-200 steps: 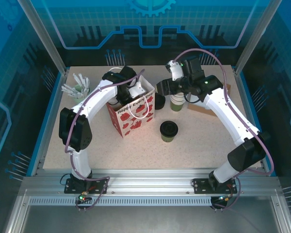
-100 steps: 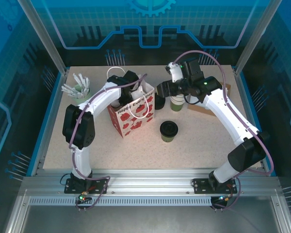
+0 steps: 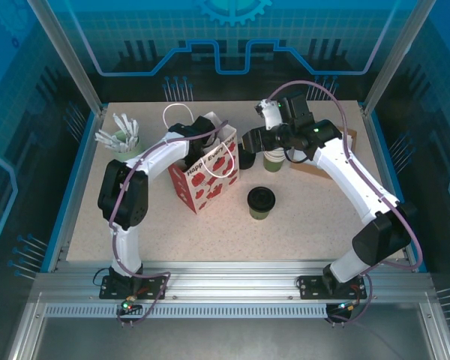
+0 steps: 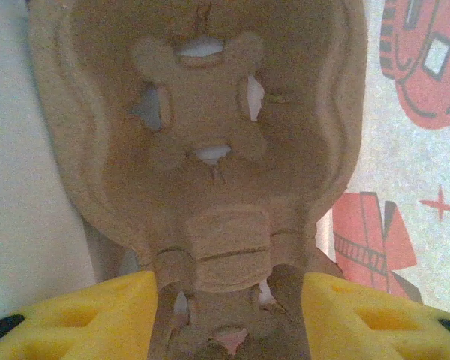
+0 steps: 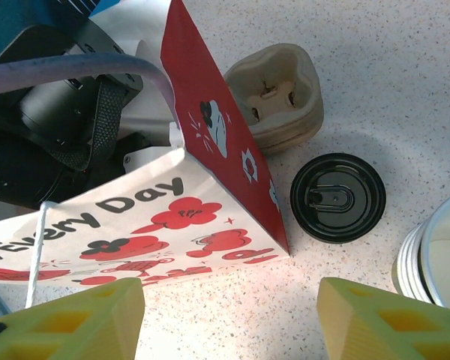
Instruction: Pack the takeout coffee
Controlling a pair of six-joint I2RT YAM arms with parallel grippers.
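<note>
The takeout coffee [image 3: 260, 201], a green cup with a black lid, stands on the table in front of and to the right of the paper bag [image 3: 206, 176]. My left gripper [image 3: 208, 135] reaches into the bag's open top. Its yellow fingers [image 4: 82, 315] stand open on either side of a brown moulded cup carrier [image 4: 210, 112]. My right gripper [image 3: 246, 155] hangs open beside the bag's right side, and nothing lies between its fingers [image 5: 67, 322]. A round black cup lid [image 5: 337, 196] sits just right of the bag's bottom corner [image 5: 281, 247]; I cannot tell whether it is the same cup.
A stack of lidless green cups [image 3: 274, 157] stands beside the right gripper, its white rim [image 5: 435, 255] at the view's edge. A cup carrier [image 5: 274, 94] rests on the table past the bag's red side. A pale cup of white sticks [image 3: 120, 136] is back left, brown card [image 3: 315, 166] right.
The left gripper has moved deeper into the bag and its jaws have widened. The bag has tipped and shifted slightly right, its handle rising. The right arm has barely moved.
</note>
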